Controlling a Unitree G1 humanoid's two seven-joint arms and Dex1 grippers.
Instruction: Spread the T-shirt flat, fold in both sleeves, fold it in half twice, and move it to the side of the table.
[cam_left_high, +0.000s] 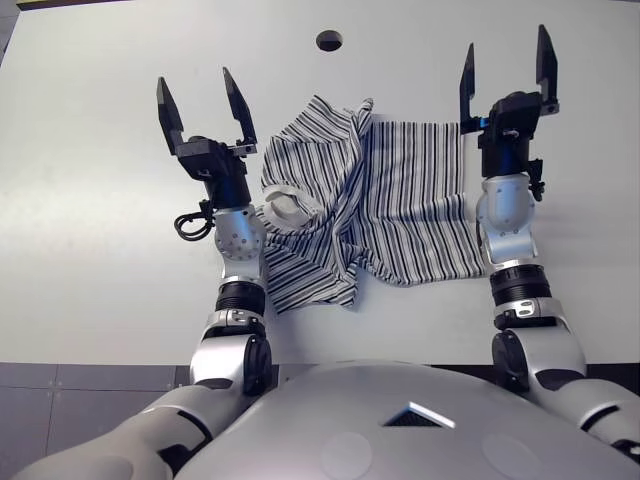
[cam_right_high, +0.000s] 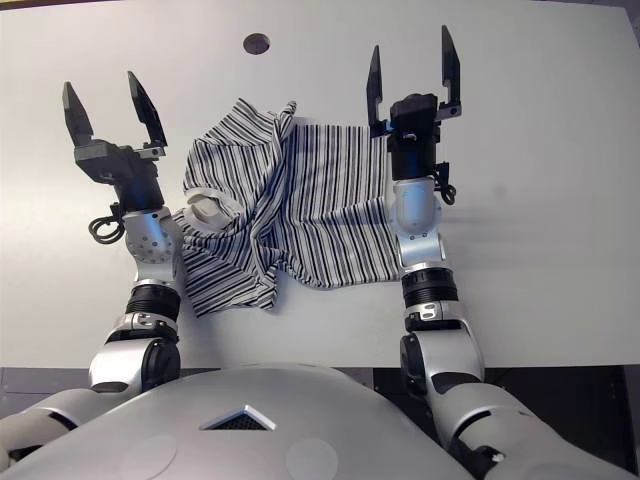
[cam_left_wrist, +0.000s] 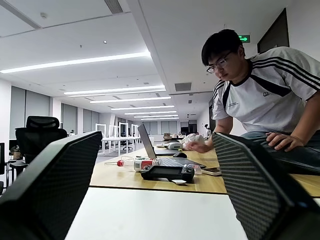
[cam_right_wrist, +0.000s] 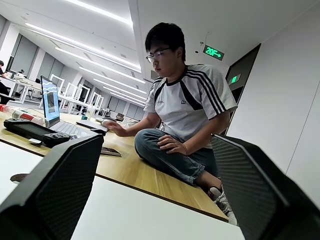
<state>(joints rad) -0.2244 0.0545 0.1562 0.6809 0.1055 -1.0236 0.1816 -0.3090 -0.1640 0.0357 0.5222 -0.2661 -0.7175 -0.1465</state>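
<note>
- Garment position: I see the black-and-white striped T-shirt (cam_left_high: 410, 210) lying crumpled on the white table (cam_left_high: 90, 250), between my 2 arms.
- Left half of the shirt: the fabric is bunched into thick folds, with the pale collar (cam_left_high: 287, 206) facing up just beside the left forearm. The near hem on this side curls loosely toward the table's near edge.
- Right half of the shirt: this part lies flatter, with its stripes running away from me. Its right edge runs along the right forearm, and its far right corner meets the right wrist.
- Sleeves: I cannot tell them apart within the folds.
- Left gripper (cam_left_high: 194, 78): the jaws are spread wide with nothing between them. The fingers (cam_left_wrist: 50, 190) point toward the table's far edge. The gripper sits just beside the shirt's far left part, and I see no fabric in it.
- Right gripper (cam_left_high: 505, 40): the jaws are spread wide and empty. The fingers (cam_right_wrist: 55, 185) also point toward the far edge, and they sit beyond the shirt's far right corner.
- Table detail: 1 round hole (cam_left_high: 329, 40) lies beyond the shirt, near the far edge.
- Background: a wooden desk (cam_left_wrist: 115, 177) stands past the white table and carries an open laptop (cam_left_wrist: 150, 147) and a dark handheld controller (cam_left_wrist: 167, 173).
</note>
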